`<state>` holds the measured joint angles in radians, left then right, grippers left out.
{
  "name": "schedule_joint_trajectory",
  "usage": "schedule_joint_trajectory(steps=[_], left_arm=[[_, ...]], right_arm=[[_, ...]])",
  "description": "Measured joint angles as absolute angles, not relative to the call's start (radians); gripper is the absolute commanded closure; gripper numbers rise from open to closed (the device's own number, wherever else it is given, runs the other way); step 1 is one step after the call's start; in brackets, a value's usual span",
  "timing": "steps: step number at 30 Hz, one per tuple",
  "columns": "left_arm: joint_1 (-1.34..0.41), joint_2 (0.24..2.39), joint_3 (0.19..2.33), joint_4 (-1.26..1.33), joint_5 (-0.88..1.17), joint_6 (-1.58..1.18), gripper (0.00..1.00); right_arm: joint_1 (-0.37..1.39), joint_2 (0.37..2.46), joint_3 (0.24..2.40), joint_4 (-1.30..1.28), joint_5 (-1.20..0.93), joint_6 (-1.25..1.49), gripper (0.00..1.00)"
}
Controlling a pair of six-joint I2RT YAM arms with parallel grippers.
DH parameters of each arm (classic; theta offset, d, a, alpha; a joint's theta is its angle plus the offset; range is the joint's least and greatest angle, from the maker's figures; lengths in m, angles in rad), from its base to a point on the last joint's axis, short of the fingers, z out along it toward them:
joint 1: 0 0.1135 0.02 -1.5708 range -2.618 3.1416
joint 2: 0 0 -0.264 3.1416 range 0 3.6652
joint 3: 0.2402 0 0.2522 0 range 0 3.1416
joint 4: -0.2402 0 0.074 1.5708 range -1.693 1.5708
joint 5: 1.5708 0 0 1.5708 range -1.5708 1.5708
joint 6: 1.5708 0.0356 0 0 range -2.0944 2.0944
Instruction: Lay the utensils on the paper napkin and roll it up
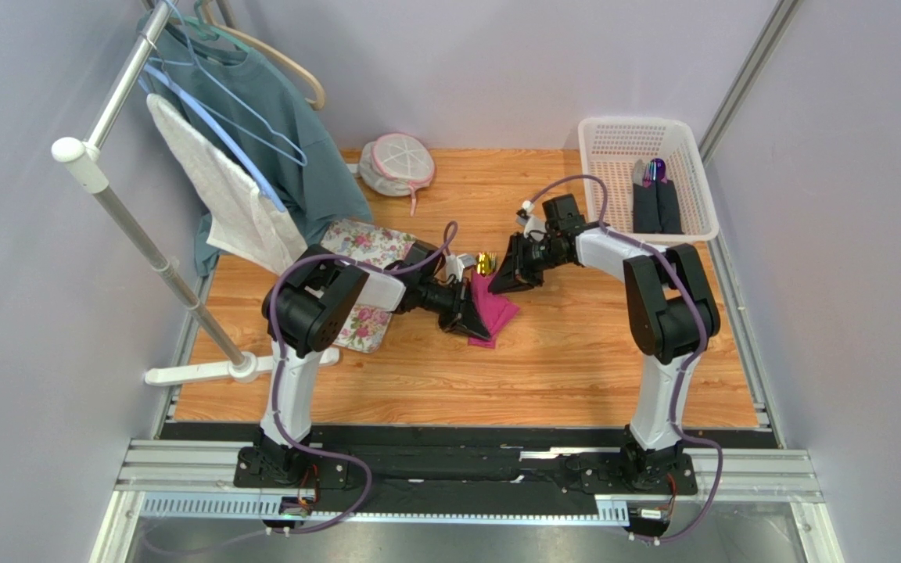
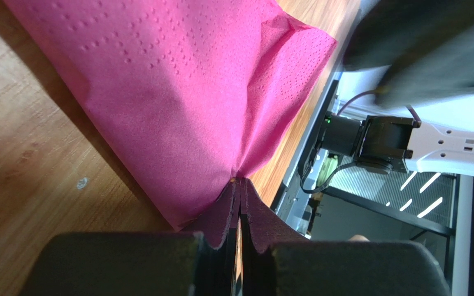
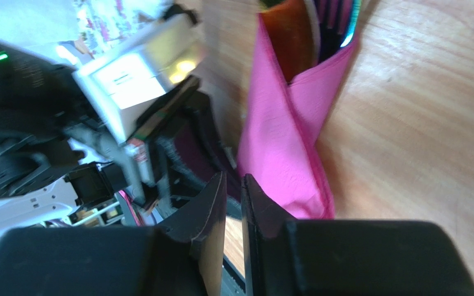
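The thin magenta-pink paper napkin (image 1: 498, 314) lies folded over itself around the middle of the wooden table (image 1: 608, 375), well apart from every edge; in the right wrist view it forms a loose wrap (image 3: 283, 148) that opens at its far end; shiny metal surfaces (image 3: 295, 37) show inside that opening, blurred, and from above a small gold-coloured metal end (image 1: 482, 260) shows at the napkin's far tip; fork and spoon cannot be told apart.

The left gripper (image 2: 239, 185) reaches in from the left edge's side; its jaws are pressed together, pinching a gathered edge of the napkin (image 2: 177, 92).

The right gripper (image 3: 233, 182) hangs just beside the wrap; its jaws stand a narrow slit apart with nothing between them.

A floral-print cloth (image 1: 364, 249) lies toward the left edge, partly under the left arm; a white plastic basket (image 1: 608, 135) sits at the far right corner.
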<state>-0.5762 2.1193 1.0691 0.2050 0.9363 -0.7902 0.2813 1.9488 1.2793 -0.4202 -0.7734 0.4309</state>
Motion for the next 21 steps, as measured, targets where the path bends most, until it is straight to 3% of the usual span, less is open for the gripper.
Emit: schedule_joint_trajectory(steps=[5, 12, 21], left_arm=[[-0.576, 2.119, 1.071, 0.201, 0.936, -0.778, 0.87], [-0.577, 2.112, 1.069, 0.222, 0.953, -0.780, 0.66], [-0.578, 2.030, 1.002, 0.319, 0.951, -0.817, 0.63]], right_arm=[[0.285, 2.031, 1.259, -0.384, -0.761, 0.450, 0.87], [0.285, 2.067, 1.254, -0.383, -0.737, 0.439, 0.89], [0.283, 2.067, 1.249, -0.374, -0.739, 0.429, 0.89]])
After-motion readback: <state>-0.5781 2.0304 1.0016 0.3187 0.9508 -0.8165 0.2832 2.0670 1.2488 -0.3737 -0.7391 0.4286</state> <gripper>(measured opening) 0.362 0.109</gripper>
